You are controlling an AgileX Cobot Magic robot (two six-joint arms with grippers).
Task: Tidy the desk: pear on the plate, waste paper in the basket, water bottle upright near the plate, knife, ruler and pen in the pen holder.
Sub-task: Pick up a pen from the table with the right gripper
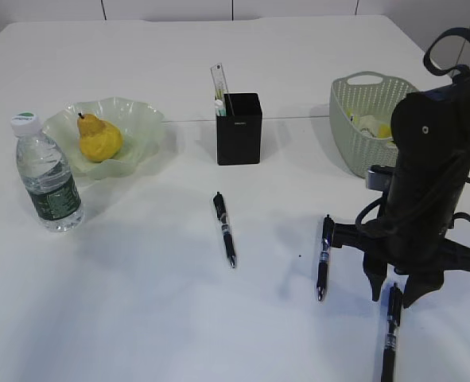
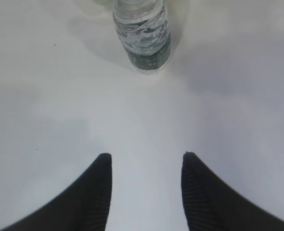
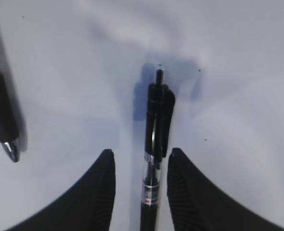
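Below, ribbed black tool [image 3: 141, 168] fingers astride glossy pen [image 3: 155, 144].

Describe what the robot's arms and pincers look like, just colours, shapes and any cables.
The right arm is matte black and blocky, with black cables looping off its upper part. Its right pincer ends in two black pointed fingers. In both wrist views the fingers are black, curved and tapering, with finely ribbed inner pads; the left pincer looks the same. No markings are legible.
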